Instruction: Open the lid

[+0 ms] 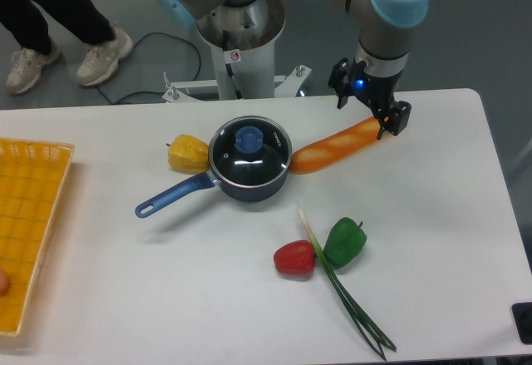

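1. A yellow basket [29, 215] lies at the table's [449, 240] left edge, partly cut off by the frame.
2. A yellow pepper [188, 152] sits just left of the pan [249, 184], touching or nearly touching its wall.
3. The pan is dark blue; its long handle [170, 196] points toward the lower left.
4. The lid [249, 152] is on the pan, seated flat, its blue knob [248, 139] at the centre. Nothing grips it.
5. A red pepper [294, 258] lies below the pan, with a green pepper [344, 241] just to its right.
6. A green onion [342, 290] runs diagonally between the two peppers toward the lower right.
7. A baguette [337, 145] lies slanted just right of the pan, its left end near the pan's rim and its right end up by the gripper.
8. The gripper [376, 109] hangs over the baguette's right end, well apart from the lid. Its fingers are spread open.
9. Behind the table, a person's legs and shoes [104, 56] stand on the floor at upper left.
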You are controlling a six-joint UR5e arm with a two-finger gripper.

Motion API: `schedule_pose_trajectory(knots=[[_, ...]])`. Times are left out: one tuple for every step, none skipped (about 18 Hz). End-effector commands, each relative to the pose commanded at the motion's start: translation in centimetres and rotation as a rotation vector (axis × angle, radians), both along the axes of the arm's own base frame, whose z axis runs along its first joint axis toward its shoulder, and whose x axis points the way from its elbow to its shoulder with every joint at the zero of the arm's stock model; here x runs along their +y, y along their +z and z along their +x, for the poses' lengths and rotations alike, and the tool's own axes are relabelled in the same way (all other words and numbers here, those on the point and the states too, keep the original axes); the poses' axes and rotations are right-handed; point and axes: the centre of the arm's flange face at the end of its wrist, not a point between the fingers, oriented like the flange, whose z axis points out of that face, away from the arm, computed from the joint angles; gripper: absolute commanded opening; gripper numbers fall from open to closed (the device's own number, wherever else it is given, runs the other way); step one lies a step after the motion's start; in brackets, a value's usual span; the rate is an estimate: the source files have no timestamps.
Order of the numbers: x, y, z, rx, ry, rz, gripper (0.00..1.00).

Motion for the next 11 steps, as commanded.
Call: schedule_pose_trajectory(knots=[[-0.02,-0.13,0.04,-0.001,0.000,-0.001,1.00],[0.06,-0.07,0.08,-0.001,-0.002,-0.001,1.00],[0.08,-0.25,0.03,-0.006,-0.002,-0.002,1.00],[0.34,-0.34,0.09,-0.008,-0.006,0.000,1.00],[0.41,-0.34,0.14,-0.008,-0.008,0.000,1.00],[0.48,-0.34,0.19,-0.008,-0.009,0.000,1.00],[0.61,-0.35,0.25,-0.003,-0.012,0.000,1.00],[0.81,-0.33,0.38,-0.002,-0.017,0.001,1.00],[0.90,-0.41,0.38,-0.006,-0.018,0.007,1.00],[0.90,-0.33,0.42,-0.005,-0.018,0.009,1.00],[0.83,-0.37,0.37,-0.004,-0.017,0.010,1.00]])
